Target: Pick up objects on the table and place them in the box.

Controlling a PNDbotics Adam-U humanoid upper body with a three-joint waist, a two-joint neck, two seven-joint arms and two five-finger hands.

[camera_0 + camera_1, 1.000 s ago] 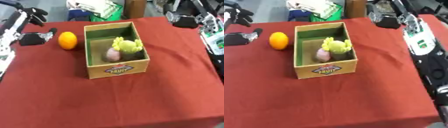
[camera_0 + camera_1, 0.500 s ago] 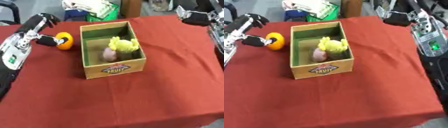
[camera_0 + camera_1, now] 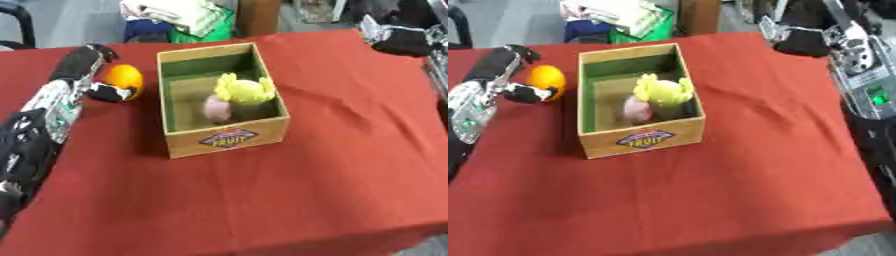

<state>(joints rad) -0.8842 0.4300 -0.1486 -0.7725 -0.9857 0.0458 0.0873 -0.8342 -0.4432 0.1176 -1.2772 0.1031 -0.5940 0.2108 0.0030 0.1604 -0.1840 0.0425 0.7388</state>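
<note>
An orange (image 3: 125, 77) lies on the red tablecloth (image 3: 332, 160), left of the cardboard fruit box (image 3: 229, 139). My left hand (image 3: 83, 65) comes in from the left and reaches around it, still open: the fingers stand off behind its far left side and the thumb (image 3: 111, 93) presses its near side. The orange still rests on the cloth. Inside the box lie a yellow object (image 3: 244, 90) and a pink one (image 3: 216, 107). My right hand (image 3: 800, 39) hangs over the table's far right corner, a dark shape well away from the box.
A pile of cloth and a green bag (image 3: 188, 17) sit beyond the far edge, beside a brown post (image 3: 258, 15). My right forearm (image 3: 866, 75) runs down the right edge. Bare cloth spreads in front of and right of the box.
My left hand has swung in from the far left and reached around the orange. The camera has shifted, so the box sits differently in view. The right hand stays at the far right corner.
</note>
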